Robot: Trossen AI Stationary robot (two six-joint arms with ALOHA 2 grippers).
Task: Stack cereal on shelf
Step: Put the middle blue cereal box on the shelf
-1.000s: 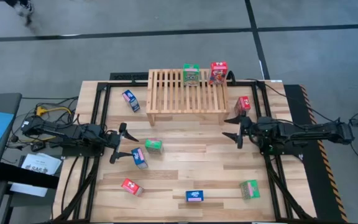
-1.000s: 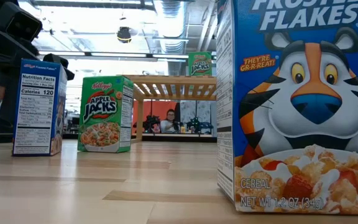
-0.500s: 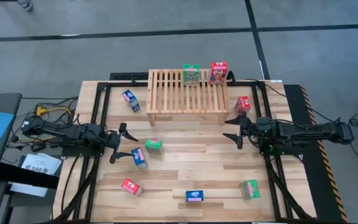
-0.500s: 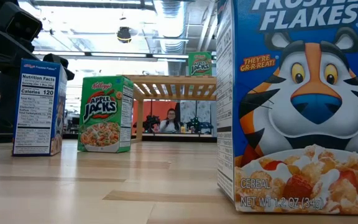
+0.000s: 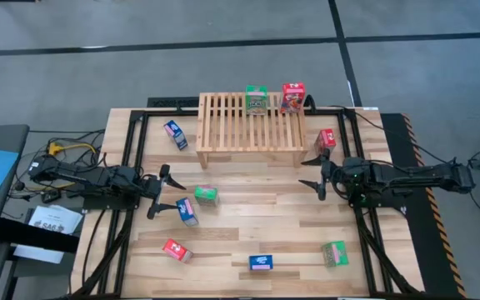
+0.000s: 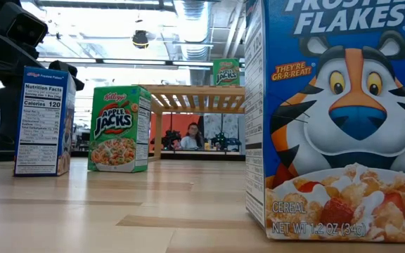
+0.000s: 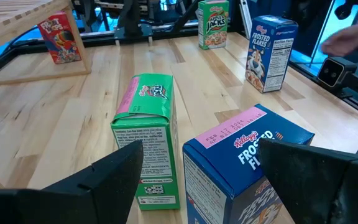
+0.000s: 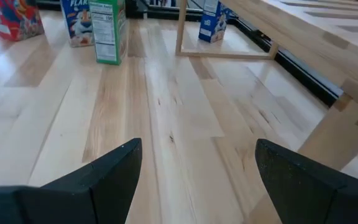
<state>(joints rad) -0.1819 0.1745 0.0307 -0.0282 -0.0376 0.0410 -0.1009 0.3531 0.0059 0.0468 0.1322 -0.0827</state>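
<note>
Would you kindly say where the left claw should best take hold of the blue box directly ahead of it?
Probably across its two broad printed faces, near the top. The blue box stands upright just ahead of the open left claw, so a level forward approach fits; the green box stands close beside it.

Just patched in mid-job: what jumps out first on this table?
The slatted wooden shelf at the table's far edge, with only a green box and a red box standing on it. Seven more boxes are scattered over the tabletop. The left end effector is open beside a blue box and a green one; the right end effector is open near the shelf's right end.
</note>
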